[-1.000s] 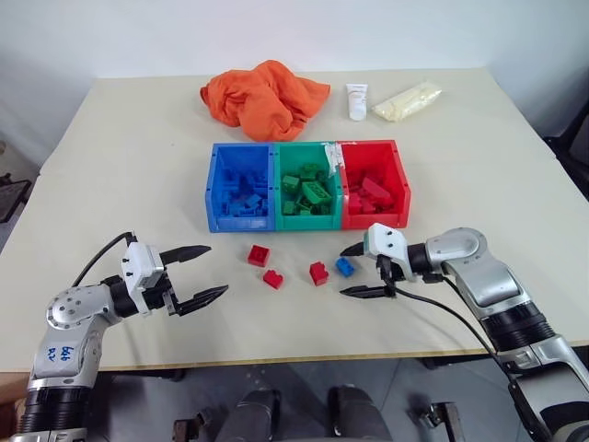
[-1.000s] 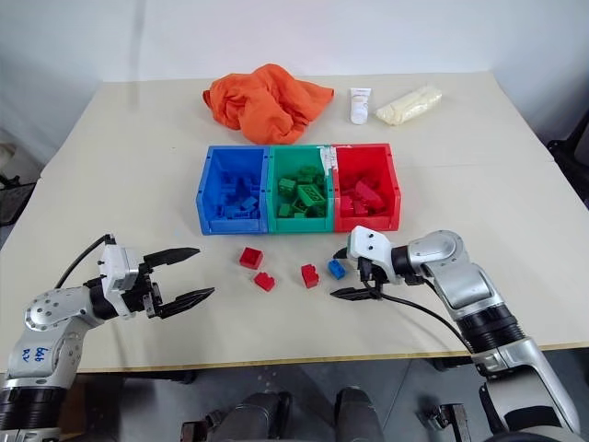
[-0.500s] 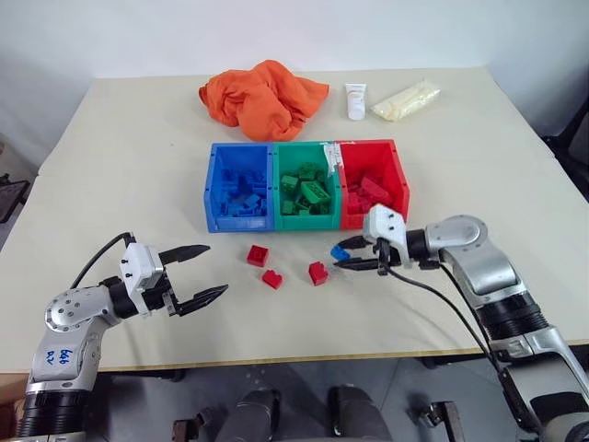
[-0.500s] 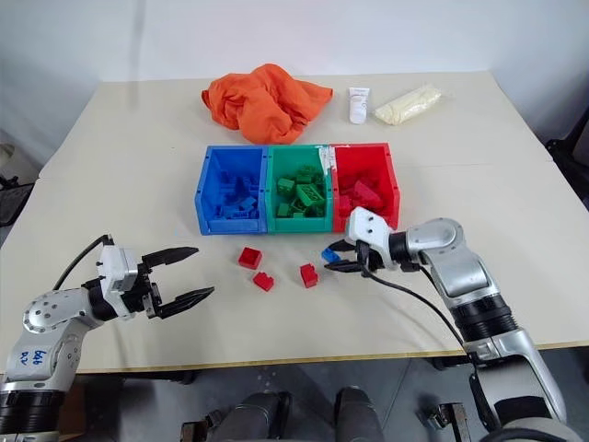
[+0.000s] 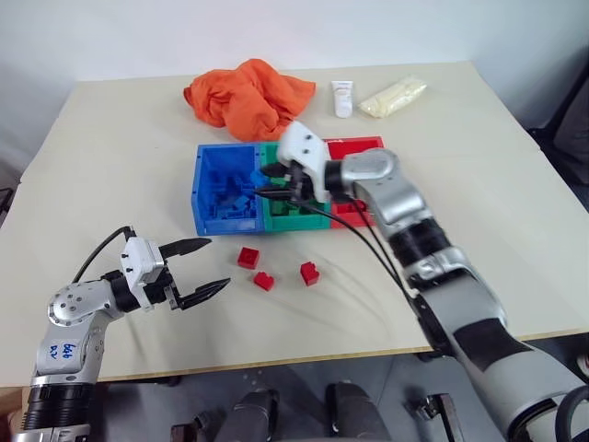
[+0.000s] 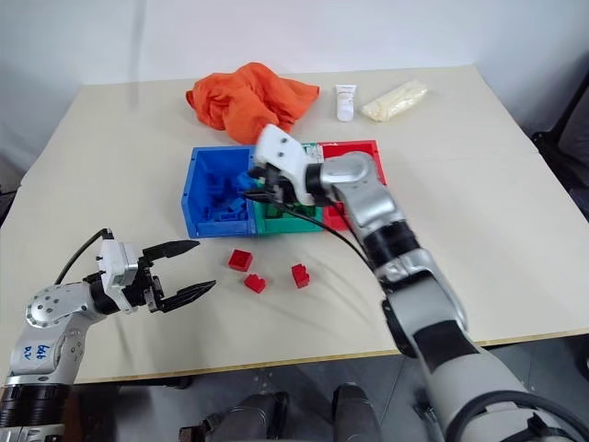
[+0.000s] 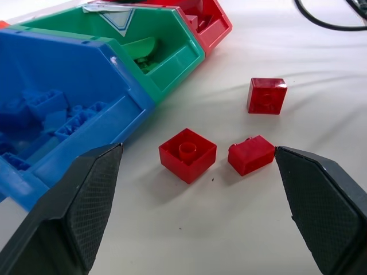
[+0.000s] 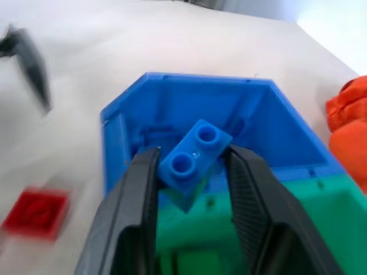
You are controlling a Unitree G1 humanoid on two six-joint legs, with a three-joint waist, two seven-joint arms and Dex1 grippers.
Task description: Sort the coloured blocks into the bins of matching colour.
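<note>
Currently my right gripper point(image 8: 192, 172) clamps the blue brick point(image 8: 194, 153) askew, by two opposite corners, studs facing the wrist camera, so the brick could rotate out while I carry it. I hold it above the seam between the blue bin point(image 5: 204, 189) and the green bin point(image 5: 276, 221), just short of the blue bin's opening; I judge a short move toward 9 o'clock is needed before release, otherwise the brick may fall into green.

My left gripper point(image 5: 198, 271) is spread wide and holds nothing. It hovers level near the table point(image 5: 110, 147) at the 7 o'clock corner of the bins, pointed at the three red bricks, so it is staged for the next pick without crossing the right arm.

The red bricks lie on the table at 6 o'clock of the bins: one point(image 7: 187, 154) nearest the blue bin, one point(image 7: 251, 154) just beside it, one point(image 7: 266, 95) apart toward 3 o'clock. All belong in the red bin point(image 5: 354, 219), at the 3 o'clock end of the row.

The orange cloth point(image 5: 244, 92) lies at 12 o'clock, outside the work.
</note>
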